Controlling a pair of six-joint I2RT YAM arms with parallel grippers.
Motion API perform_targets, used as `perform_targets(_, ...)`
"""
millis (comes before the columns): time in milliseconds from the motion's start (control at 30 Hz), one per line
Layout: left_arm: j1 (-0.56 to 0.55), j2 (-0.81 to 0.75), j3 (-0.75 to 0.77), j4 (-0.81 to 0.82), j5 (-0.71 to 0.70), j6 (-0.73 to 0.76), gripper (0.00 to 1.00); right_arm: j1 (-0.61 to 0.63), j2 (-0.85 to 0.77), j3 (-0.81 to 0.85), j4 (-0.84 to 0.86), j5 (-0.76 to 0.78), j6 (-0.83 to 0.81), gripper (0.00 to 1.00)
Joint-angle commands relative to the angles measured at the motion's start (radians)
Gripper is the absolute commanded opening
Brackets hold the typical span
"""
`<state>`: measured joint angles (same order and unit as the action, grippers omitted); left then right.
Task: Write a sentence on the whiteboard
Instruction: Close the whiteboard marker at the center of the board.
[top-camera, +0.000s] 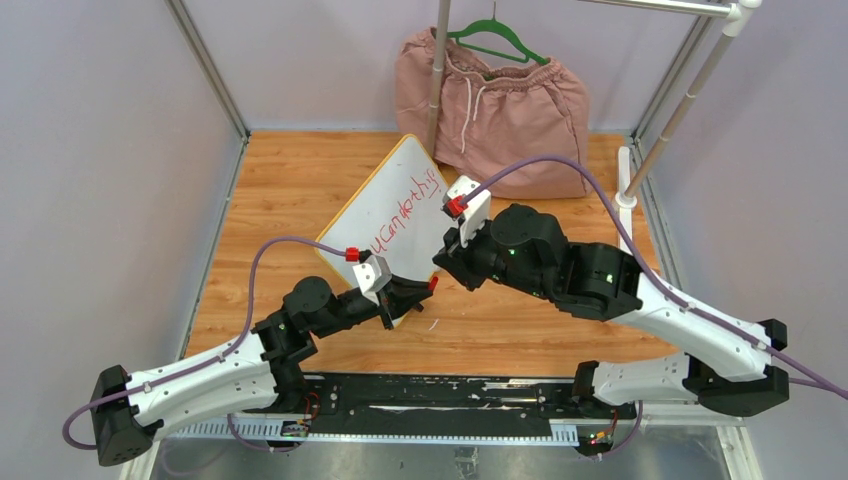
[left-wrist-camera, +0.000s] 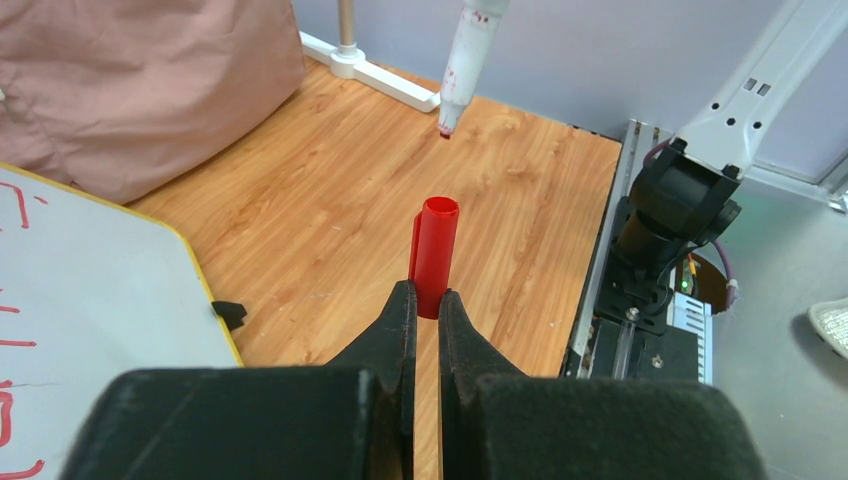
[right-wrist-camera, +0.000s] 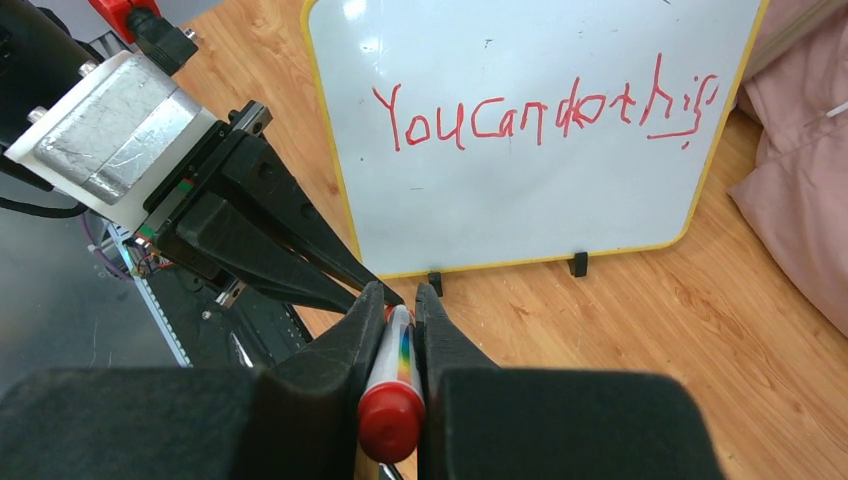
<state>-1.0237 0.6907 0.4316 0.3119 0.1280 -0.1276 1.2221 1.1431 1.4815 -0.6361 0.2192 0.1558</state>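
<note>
The whiteboard (top-camera: 378, 203) sits on the worktop (top-camera: 290, 200) just left of my left jaws, and its one red sentence (right-wrist-camera: 545, 112) looks finished. My left jaws clamp the one red cap (left-wrist-camera: 435, 255), open end out, likely to receive the one marker (left-wrist-camera: 467, 55). My right jaws clamp that marker just beyond, its tip toward the cap.

Red sentence (right-wrist-camera: 545, 115) on yellow-rimmed white whiteboard (right-wrist-camera: 520, 210)

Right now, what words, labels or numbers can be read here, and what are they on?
"YouCandothis": the sentence, red handwriting in one line, its end underlined, on the whiteboard.
The marker: any print on its barrel is too blurred to read.
No other text, brand or number shows.
</note>
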Motion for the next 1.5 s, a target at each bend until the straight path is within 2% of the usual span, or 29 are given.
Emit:
perform_targets(0, -0.009, -0.015, -0.002, 0.024, 0.002, -0.002, 0.00, 0.013, -0.010, -0.038, 0.057, 0.012, -0.002, 0.00)
perform_targets(233, -0.009, -0.024, -0.003, 0.024, -0.003, -0.010, 0.00, 0.012, -0.051, -0.110, 0.116, 0.016, 0.015, 0.00)
perform_targets(1467, -0.009, -0.043, -0.007, 0.024, -0.018, -0.007, 0.00, 0.012, -0.053, -0.123, 0.100, -0.040, 0.042, 0.00)
